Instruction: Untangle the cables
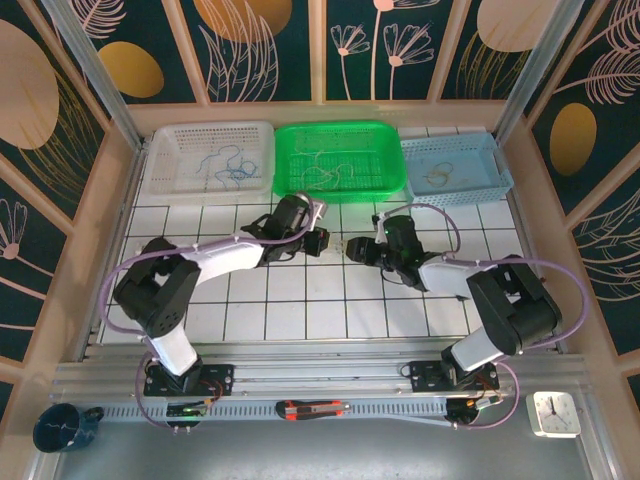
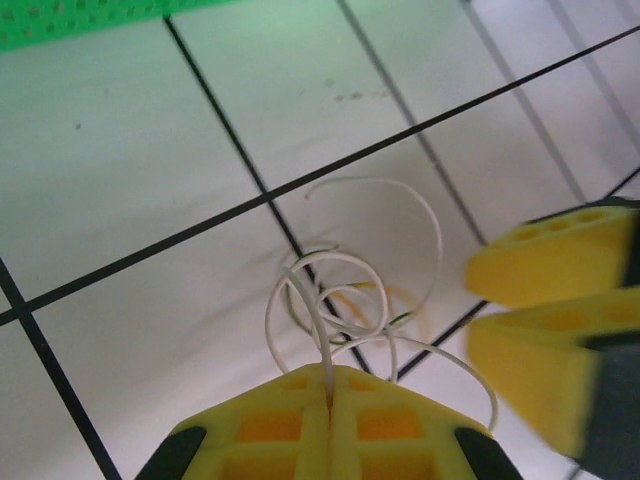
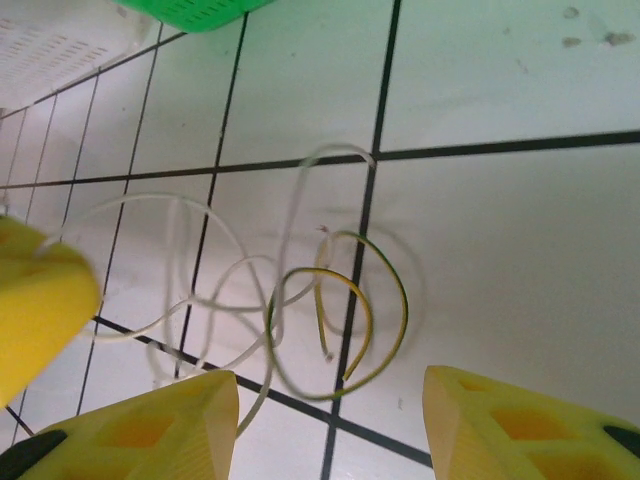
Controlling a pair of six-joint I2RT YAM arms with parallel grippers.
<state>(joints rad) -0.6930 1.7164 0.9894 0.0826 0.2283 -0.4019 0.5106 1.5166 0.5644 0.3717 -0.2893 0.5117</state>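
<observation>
The cables (image 1: 338,244) form a small clump of thin wires on the white tiled table, between my two grippers. In the left wrist view, whitish loops (image 2: 345,290) curl over a grid line, and one white strand runs into my left gripper (image 2: 329,388), which is shut on it. In the right wrist view, a yellow-green wire (image 3: 388,330) loops through the white strands (image 3: 200,300) just ahead of my right gripper (image 3: 330,405). That gripper is open, its fingers on either side with nothing between them. From above, the left gripper (image 1: 325,241) and right gripper (image 1: 354,250) almost meet.
Along the back stand a white basket (image 1: 160,160), a green basket (image 1: 395,165) and a pale blue basket (image 1: 495,160), each with loose wires inside. A small clock (image 1: 553,413), a blue cup (image 1: 60,428) and a red-handled tool (image 1: 312,409) lie at the near edge.
</observation>
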